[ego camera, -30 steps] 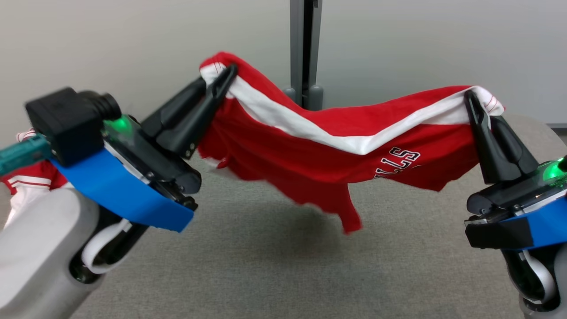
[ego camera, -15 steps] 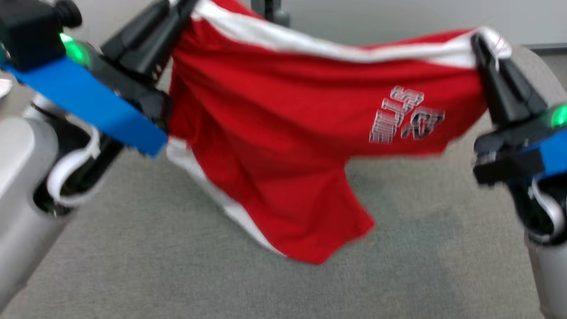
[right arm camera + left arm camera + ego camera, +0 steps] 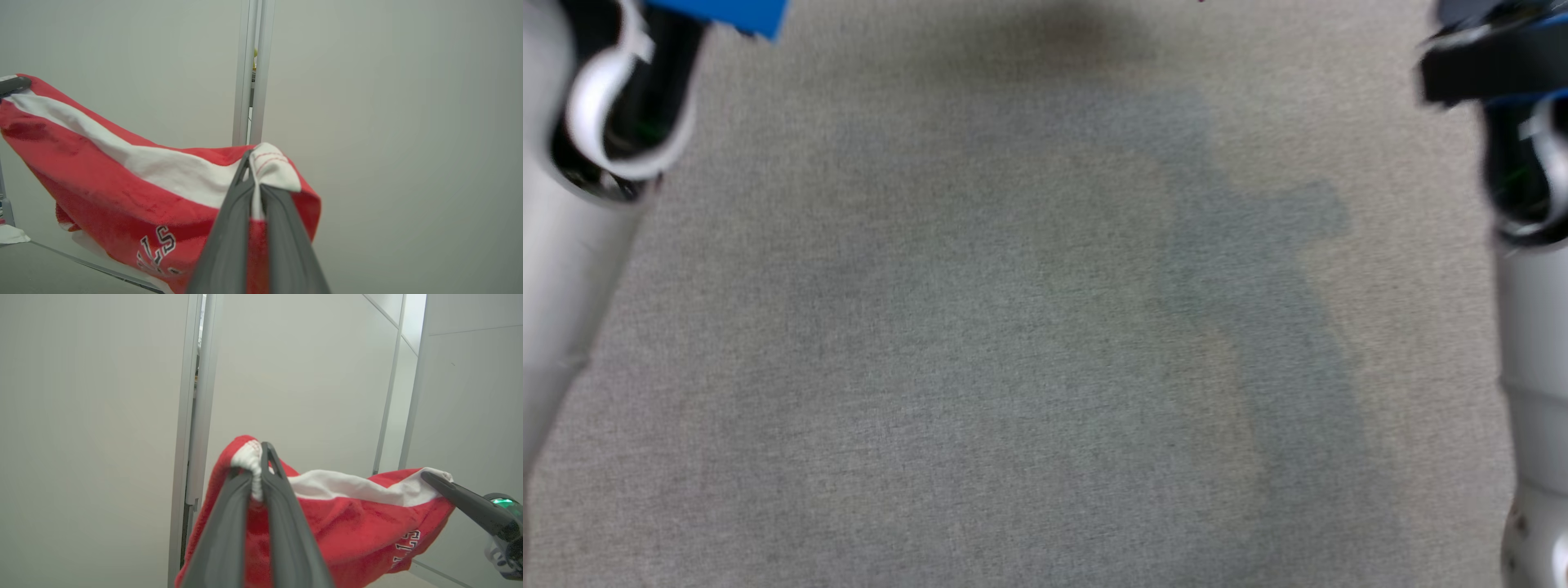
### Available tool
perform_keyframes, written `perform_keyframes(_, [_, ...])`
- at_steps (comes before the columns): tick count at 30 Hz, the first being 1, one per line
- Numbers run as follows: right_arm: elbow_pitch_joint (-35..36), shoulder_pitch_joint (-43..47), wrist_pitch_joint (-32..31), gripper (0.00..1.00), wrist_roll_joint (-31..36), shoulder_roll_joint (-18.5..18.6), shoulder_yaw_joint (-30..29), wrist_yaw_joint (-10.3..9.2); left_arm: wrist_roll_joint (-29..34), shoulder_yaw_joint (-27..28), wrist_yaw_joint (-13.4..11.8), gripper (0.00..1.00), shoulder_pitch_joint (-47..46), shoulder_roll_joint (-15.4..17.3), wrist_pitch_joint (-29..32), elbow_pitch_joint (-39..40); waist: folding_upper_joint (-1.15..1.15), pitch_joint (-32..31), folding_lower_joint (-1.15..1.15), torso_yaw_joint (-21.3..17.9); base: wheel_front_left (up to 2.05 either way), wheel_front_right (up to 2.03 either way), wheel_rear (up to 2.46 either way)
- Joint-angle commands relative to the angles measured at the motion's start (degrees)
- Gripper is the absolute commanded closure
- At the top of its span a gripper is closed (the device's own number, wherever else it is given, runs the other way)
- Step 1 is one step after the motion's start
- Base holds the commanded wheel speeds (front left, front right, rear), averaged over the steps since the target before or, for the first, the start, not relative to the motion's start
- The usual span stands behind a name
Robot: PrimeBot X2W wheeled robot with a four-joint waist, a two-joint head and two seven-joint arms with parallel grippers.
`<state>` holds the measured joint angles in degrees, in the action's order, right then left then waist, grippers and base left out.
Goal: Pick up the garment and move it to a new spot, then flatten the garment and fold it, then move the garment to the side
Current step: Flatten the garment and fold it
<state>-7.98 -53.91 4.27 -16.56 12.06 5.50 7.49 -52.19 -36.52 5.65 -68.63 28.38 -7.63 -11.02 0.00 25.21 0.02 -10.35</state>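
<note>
Head camera has tipped down since a second ago, now onto grey tabletop [image 3: 1013, 327]. Red garment [image 3: 359, 535] hangs in the air, stretched between both arms as before. Left gripper [image 3: 253, 461]: jaws pinched tight on one white-trimmed corner. Right gripper [image 3: 254, 175]: jaws clamped just as tight on the other corner.

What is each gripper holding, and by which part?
The red garment: left gripper pinches one end of its white band, right gripper the other end; it hangs between them.
</note>
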Motion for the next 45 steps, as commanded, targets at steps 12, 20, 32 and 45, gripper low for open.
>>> perform_keyframes(12, [-14.6, 13.9, 8.8, 1.0, -0.7, -2.1, 7.0, 0.0, -0.5, -5.2, 1.6, 1.0, 19.9, -2.1, -7.1, -5.7, 0.0, 1.8, -0.02, 2.2, 0.0, 0.0, 0.0])
perform_keyframes(20, [-11.0, 27.7, 10.8, 1.0, -3.3, -2.3, 4.4, 0.0, 4.1, 0.7, 1.6, 1.0, 37.2, -5.2, -7.6, 1.0, 0.0, -4.7, -0.02, 2.9, 0.0, 0.0, 0.0])
perform_keyframes(32, [8.4, 51.2, 5.3, 1.0, 0.3, -2.3, 1.2, 0.0, 8.1, 5.3, -0.6, 1.0, 62.7, -6.6, -7.6, 14.3, 0.0, -14.9, -0.02, 2.6, 0.0, 0.0, 0.0])
perform_keyframes(45, [18.7, 57.1, -5.6, 1.0, 2.5, -1.1, -1.8, 0.0, 5.4, 3.4, -2.5, 1.0, 67.8, -9.1, -6.5, 14.6, 0.0, -15.5, -0.02, 6.6, 0.0, 0.0, 0.0])
